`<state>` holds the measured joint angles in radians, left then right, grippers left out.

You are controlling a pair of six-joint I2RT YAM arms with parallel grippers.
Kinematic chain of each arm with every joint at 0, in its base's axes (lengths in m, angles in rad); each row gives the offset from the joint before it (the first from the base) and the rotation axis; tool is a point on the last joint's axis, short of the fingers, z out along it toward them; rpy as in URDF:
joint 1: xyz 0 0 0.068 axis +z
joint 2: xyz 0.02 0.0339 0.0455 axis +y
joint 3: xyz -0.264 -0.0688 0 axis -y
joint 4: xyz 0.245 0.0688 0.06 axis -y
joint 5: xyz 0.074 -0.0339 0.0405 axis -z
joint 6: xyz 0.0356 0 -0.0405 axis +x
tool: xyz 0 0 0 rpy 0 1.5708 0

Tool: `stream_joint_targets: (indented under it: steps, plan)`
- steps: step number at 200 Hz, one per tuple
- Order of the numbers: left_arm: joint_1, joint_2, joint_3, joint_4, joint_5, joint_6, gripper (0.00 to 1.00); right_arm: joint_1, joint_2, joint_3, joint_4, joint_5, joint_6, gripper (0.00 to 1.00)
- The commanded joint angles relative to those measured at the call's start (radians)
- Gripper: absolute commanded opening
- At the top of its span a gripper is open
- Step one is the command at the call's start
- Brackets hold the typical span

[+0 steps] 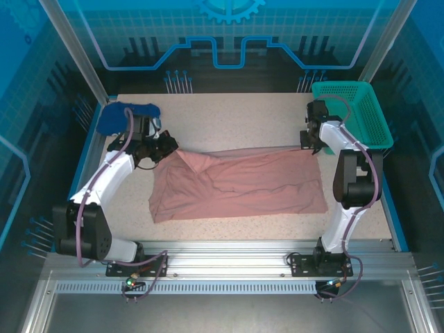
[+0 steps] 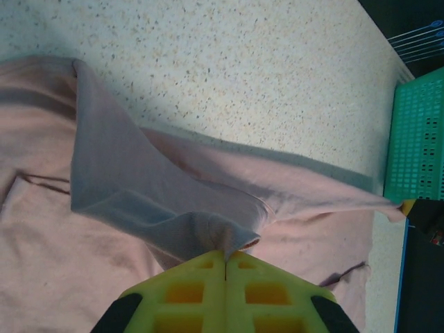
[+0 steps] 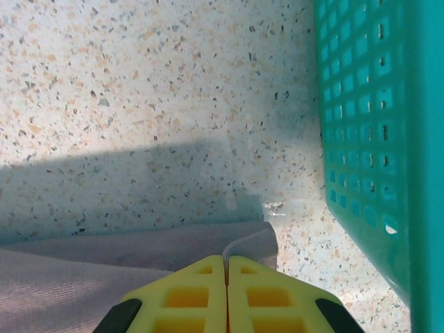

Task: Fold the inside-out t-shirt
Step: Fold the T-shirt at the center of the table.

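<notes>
Dusty-pink cloth t-shirt (image 1: 243, 187) lies spread across the middle of the speckled table (image 1: 229, 114), its far edge pinched at both ends. The left gripper (image 2: 225, 255) is clamped on a raised fold at the far-left corner. The right gripper (image 3: 227, 258) is closed on a thin hem just beside the teal plastic mesh basket (image 1: 374, 128). That slim right-hand bite looks likely to slip if the arms pull apart, and uneven travel would bunch the fold.

Soft matt pink cloth t-shirt (image 1: 243, 184), smooth speckled table (image 1: 229, 118), perforated plastic basket (image 1: 355, 111)
</notes>
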<state>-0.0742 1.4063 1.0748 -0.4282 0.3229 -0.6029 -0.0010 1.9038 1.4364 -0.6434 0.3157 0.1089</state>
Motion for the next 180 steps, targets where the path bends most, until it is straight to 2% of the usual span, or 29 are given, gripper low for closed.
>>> stream_joint_targets:
  steps: [1,100,180]
  plan:
    - [-0.006,-0.057,-0.019,-0.070,-0.004,0.020,0.00,0.004,-0.031,-0.015,-0.061,0.031,0.026,0.08]
    - [-0.006,-0.152,-0.070,-0.161,-0.059,0.061,0.00,0.077,-0.021,-0.044,-0.115,0.104,0.044,0.10]
    - [-0.006,-0.187,-0.091,-0.189,-0.051,0.069,0.00,0.099,-0.027,-0.041,-0.163,0.196,0.040,0.09]
